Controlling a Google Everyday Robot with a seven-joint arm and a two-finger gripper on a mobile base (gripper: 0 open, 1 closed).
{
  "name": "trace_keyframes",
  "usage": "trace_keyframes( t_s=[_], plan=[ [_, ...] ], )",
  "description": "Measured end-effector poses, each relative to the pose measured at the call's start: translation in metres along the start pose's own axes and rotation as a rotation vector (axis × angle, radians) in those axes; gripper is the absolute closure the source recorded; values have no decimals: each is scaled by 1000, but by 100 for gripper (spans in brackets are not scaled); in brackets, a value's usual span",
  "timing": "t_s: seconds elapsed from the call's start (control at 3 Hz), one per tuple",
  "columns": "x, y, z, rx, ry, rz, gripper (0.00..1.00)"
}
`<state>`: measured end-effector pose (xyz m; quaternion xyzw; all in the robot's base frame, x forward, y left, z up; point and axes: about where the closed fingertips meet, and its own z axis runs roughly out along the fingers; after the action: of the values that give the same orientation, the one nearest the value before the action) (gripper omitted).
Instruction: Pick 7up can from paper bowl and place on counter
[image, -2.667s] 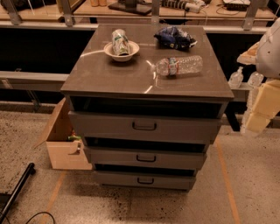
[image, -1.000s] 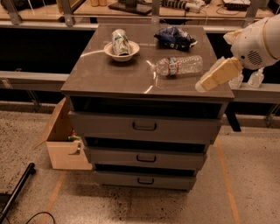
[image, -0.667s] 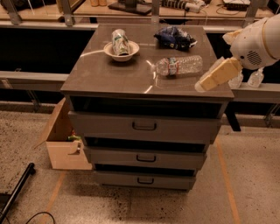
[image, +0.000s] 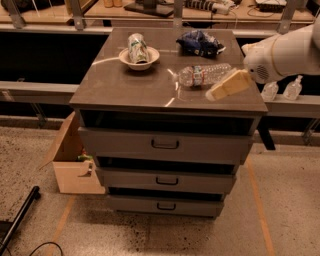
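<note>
Approach is the step in hand: nothing is grasped yet. My jaws hover over the near right corner of the counter (image: 125, 87), at the end of my arm (image: 285, 50); whether they are released or clenched I cannot tell. The 7up can (image: 136, 47) leans in the paper bowl (image: 146, 64), well apart from my jaws, to their left and farther back. A water bottle (image: 205, 75) lies just beside my jaws, toward the bowl. Next, I judge, I must reach left past the bottle without knocking it and come down over the can.
</note>
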<state>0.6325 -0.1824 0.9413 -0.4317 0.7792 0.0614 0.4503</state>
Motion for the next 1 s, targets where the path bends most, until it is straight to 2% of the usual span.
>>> trace_keyframes(
  t_s=[0.33,0.67,1.0],
  plan=[
    [1,-26,47,69,-17,81,0],
    [-14,-49,91,120,-67,222,0],
    [-42,-64,121,97,-142,334,0]
  ],
)
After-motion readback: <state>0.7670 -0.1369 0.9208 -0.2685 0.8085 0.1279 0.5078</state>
